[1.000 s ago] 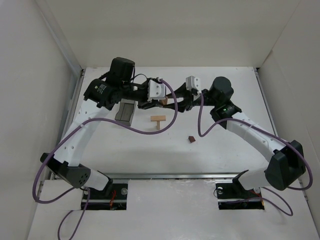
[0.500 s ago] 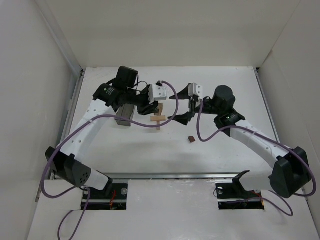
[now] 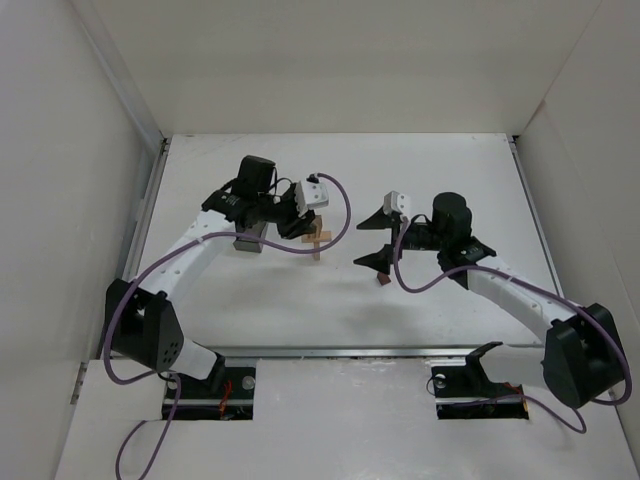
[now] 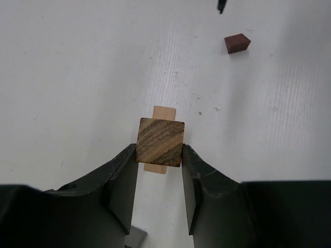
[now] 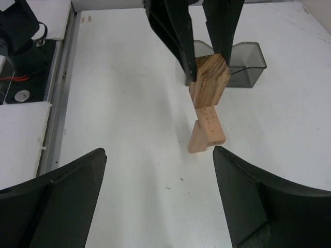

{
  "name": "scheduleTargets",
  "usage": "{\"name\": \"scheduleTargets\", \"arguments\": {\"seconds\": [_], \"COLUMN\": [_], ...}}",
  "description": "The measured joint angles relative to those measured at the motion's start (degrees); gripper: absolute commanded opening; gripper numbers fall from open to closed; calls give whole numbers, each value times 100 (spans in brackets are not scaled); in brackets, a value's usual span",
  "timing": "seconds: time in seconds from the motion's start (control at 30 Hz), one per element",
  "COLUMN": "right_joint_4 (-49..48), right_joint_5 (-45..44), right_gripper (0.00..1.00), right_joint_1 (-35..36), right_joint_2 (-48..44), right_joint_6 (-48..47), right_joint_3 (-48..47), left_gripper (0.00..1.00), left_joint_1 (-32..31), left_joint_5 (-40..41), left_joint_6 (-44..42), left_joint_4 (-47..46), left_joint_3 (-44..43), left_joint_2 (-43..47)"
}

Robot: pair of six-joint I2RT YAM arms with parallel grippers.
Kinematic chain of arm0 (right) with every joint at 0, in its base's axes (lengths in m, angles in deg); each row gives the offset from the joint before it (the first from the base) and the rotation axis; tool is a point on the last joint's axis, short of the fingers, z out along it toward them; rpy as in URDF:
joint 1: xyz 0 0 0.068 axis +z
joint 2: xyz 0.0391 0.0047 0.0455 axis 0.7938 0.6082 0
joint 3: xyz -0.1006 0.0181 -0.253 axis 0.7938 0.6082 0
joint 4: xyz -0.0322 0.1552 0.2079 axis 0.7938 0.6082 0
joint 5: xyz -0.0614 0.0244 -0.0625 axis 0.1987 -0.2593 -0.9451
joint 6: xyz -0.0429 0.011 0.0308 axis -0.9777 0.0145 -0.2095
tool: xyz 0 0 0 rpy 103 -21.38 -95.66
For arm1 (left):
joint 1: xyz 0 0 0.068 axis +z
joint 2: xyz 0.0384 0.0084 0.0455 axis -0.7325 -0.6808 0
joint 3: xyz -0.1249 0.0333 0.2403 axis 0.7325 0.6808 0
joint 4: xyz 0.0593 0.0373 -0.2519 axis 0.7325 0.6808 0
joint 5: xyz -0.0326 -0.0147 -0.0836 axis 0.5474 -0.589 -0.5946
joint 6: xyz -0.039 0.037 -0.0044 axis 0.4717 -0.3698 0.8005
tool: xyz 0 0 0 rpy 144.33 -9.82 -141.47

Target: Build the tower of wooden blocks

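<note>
The left gripper [image 4: 159, 152] is clamped on a striped tan-and-brown wooden block [image 4: 160, 142], one finger pressed against each of two opposite sides. The block's long axis stands nearly upright with a slight tilt, and its square end face points up at the left wrist camera. It hangs directly over a light-tan flat wooden bar [image 5: 211, 126]. Whether its lower end touches the bar or stops just above it cannot be told. The bar lies level on a small light-tan upright block [image 5: 196, 140] that stands on the white table [image 4: 77, 77], so the two form a T near the table's middle. The bar's long axis runs left to right in the top view. A small dark reddish-brown block [image 4: 237, 43] lies alone on the table to the right of this stack and apart from it, close to the right gripper [image 5: 159, 152]. That gripper's fingers stand wide apart with nothing between them, and it faces the stack from the right. Just beyond the stack on the left sits a dark translucent grey rectangular box [image 5: 248, 67] with its open top up. Its inside is partly hidden behind the left gripper's fingers.
</note>
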Motion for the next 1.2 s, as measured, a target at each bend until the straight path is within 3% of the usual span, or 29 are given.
{"name": "scheduleTargets", "arguments": {"seconds": [0.27, 0.57, 1.2], "right_joint_4": [-81, -188, -214], "right_joint_5": [20, 24, 44], "right_gripper": [89, 89, 89], "right_joint_1": [-9, -9, -76], "right_joint_2": [-205, -238, -238], "right_joint_6": [4, 46, 111], "right_joint_3": [162, 269, 269], "left_gripper": [0, 0, 0], "left_joint_1": [254, 258, 415], "left_joint_5": [-269, -905, -828], "left_joint_6": [184, 195, 109], "left_joint_4": [-828, -1012, -1298], "left_joint_3": [450, 573, 702], "left_joint_2": [-4, -31, -256]}}
